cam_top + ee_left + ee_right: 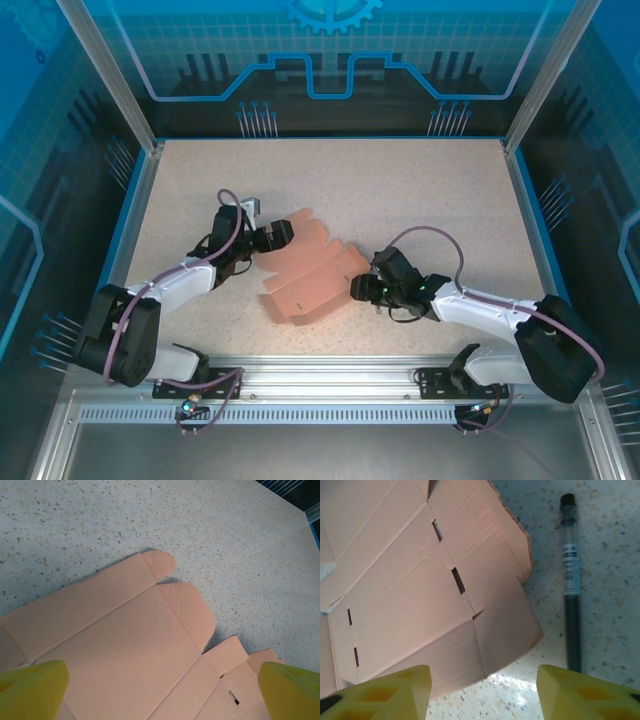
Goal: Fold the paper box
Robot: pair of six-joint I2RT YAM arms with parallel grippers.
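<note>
The paper box (315,270) is a salmon-pink die-cut blank lying almost flat in the middle of the table, with some flaps raised along its near edge. My left gripper (278,235) is at its left end. In the left wrist view it (162,687) stands wide open above the blank's broad panel (125,645), one yellow finger (35,687) on each side. My right gripper (362,290) is at the blank's right edge. Its jaws (485,690) are apart around the corner of a slightly lifted flap (505,625) and grip nothing.
A thin dark pen-like stick (571,580) lies on the speckled table (420,190) just right of the blank, close to my right finger (580,692). Aluminium frame posts and blue panels enclose the table's sides and back.
</note>
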